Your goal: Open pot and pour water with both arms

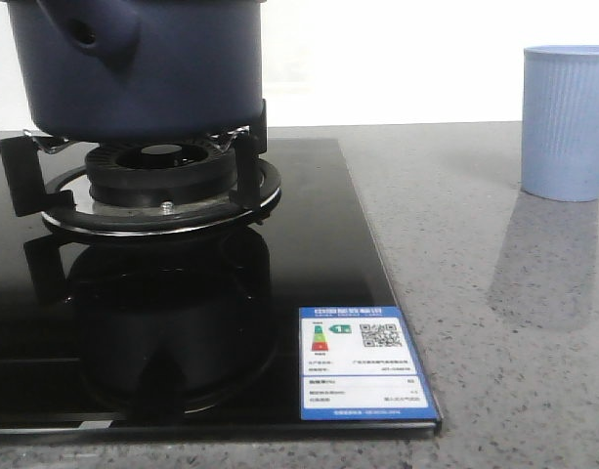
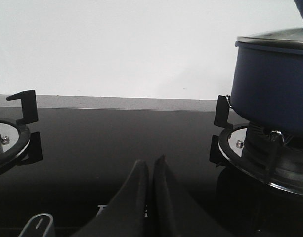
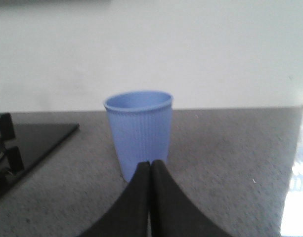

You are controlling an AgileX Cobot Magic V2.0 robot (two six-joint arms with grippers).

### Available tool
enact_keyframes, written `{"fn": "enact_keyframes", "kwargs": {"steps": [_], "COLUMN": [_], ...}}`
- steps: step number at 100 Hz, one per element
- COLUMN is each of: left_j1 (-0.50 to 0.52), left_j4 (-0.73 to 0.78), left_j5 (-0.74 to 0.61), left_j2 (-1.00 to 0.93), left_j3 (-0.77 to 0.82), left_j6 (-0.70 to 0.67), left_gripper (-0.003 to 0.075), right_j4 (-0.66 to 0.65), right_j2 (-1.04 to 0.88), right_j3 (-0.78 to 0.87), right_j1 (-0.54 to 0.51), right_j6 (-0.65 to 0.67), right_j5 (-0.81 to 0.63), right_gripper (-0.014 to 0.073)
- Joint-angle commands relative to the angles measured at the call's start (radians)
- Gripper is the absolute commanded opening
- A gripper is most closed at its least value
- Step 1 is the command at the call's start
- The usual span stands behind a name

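The dark navy-blue pot sits on the burner grate of the black glass hob, its side lug with a small hole facing the front camera. In the left wrist view the pot carries a lid with a metal rim. My left gripper is shut and empty, low over the hob and well short of the pot. My right gripper is shut and empty too, over the grey counter in front of the light blue ribbed cup. Neither gripper shows in the front view.
The light blue cup stands on the speckled grey counter right of the hob. A second burner grate lies at the other side of the hob. An energy label is stuck at the hob's front corner. A white wall is behind.
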Motion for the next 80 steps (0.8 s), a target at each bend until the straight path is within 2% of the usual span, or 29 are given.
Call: {"fn": "enact_keyframes", "kwargs": {"steps": [1,9,19,46,56,80], "left_j1": [0.001,0.001,0.001,0.001,0.001,0.001], "left_j4": [-0.008,-0.008,-0.008,-0.008,-0.008,-0.008], "left_j5": [-0.076,-0.076,-0.076,-0.076,-0.076,-0.076], "left_j2": [-0.026,-0.026,-0.026,-0.026,-0.026,-0.026], "left_j3": [0.013,0.013,0.013,0.013,0.013,0.013], "left_j6": [-0.009,-0.009,-0.009,-0.009,-0.009,-0.009], "left_gripper": [-0.0016,-0.0016,-0.0016,-0.0016,-0.0016,-0.0016], "right_j4": [0.141,0.232,0.256,0.26,0.26,0.26], "right_j2": [0.009,0.009,0.004,-0.126,-0.192,-0.188], "right_j3": [-0.056,-0.058,-0.053,0.088,0.086,0.086], "right_j1": [0.004,0.004,0.004,-0.023,-0.058,-0.083], "right_j6": [-0.174,-0.319,-0.371,-0.372,-0.372,-0.372], "right_j5": [0.008,0.006,0.042,0.042,0.146,0.16], "right_gripper": [-0.0061,-0.0061,-0.0061,-0.0061,-0.0061,-0.0061]}}
